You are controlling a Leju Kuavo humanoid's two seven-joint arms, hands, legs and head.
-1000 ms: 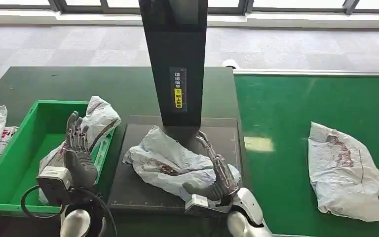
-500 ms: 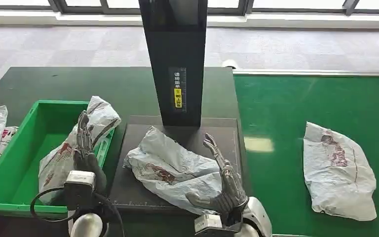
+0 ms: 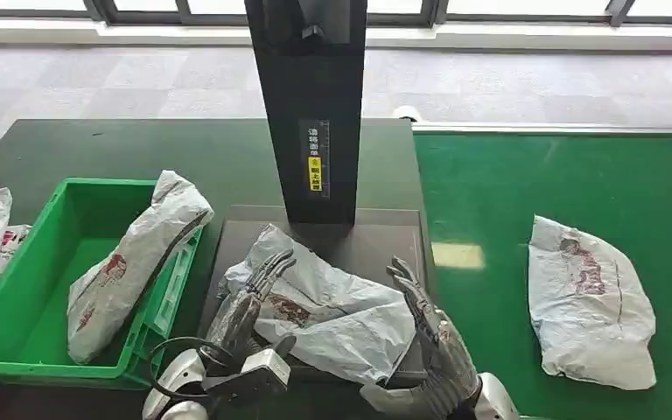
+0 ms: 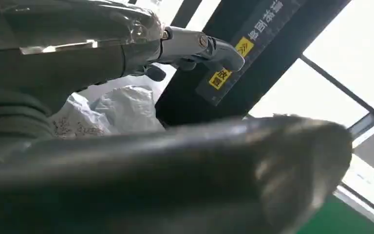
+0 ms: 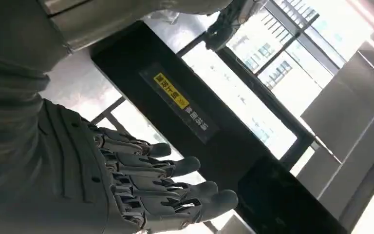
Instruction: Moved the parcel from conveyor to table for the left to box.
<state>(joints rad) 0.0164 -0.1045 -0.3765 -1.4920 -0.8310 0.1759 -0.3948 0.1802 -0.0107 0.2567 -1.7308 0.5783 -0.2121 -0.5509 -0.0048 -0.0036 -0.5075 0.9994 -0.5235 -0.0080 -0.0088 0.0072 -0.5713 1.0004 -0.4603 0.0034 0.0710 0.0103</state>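
A white parcel lies on the dark worktop plate, its near edge hidden by the left hand, fingers extended on it; right hand open alongside.

yellow-and-white Chinese label on the black post at 12 o'clock, characters too small to read

Behind: tall black scanner column stands at the dark grey platform's far edge, blocking that side.
Left: green plastic crate wall sits just beside the platform.
Right: bright green conveyor belt lies open up to the crumpled white parcel bag.
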